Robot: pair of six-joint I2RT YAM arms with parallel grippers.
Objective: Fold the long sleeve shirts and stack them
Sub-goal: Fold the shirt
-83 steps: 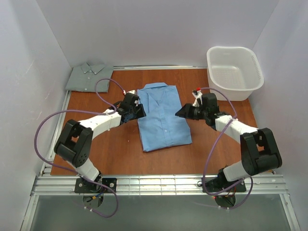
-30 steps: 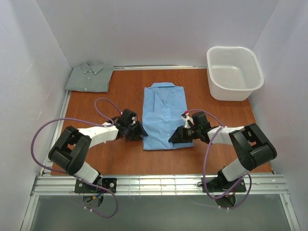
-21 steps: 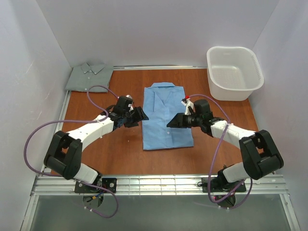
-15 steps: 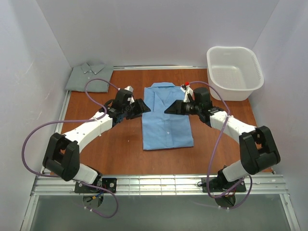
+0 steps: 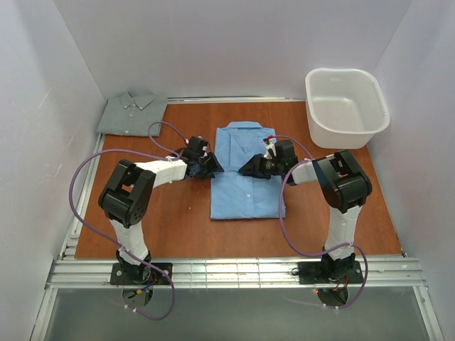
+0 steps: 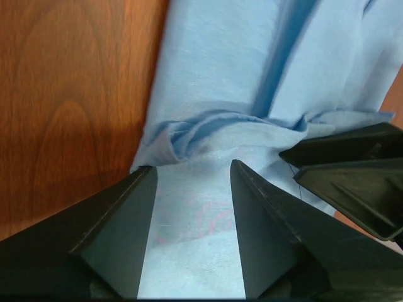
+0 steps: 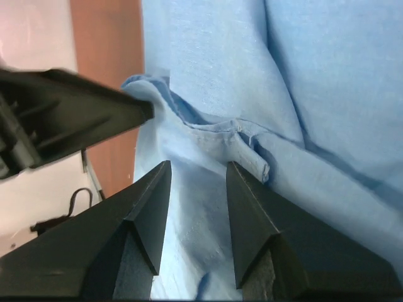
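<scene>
The light sky-blue long sleeve shirt lies folded, collar to the far side, in the middle of the table. The grey-green long sleeve shirt lies folded at the back left corner. My left gripper is low on the blue shirt's left edge, jaws apart, with flat blue cloth in the gap. My right gripper faces it from the right, jaws apart over blue cloth. A bunched ridge of cloth stands between the two sets of fingertips. Nothing shows as pinched.
A white plastic basket stands at the back right. Bare brown table shows to the left, right and near side of the blue shirt. White walls close in the back and both sides.
Both grippers moved toward each other. The cloth between them has bunched into a ridge.
</scene>
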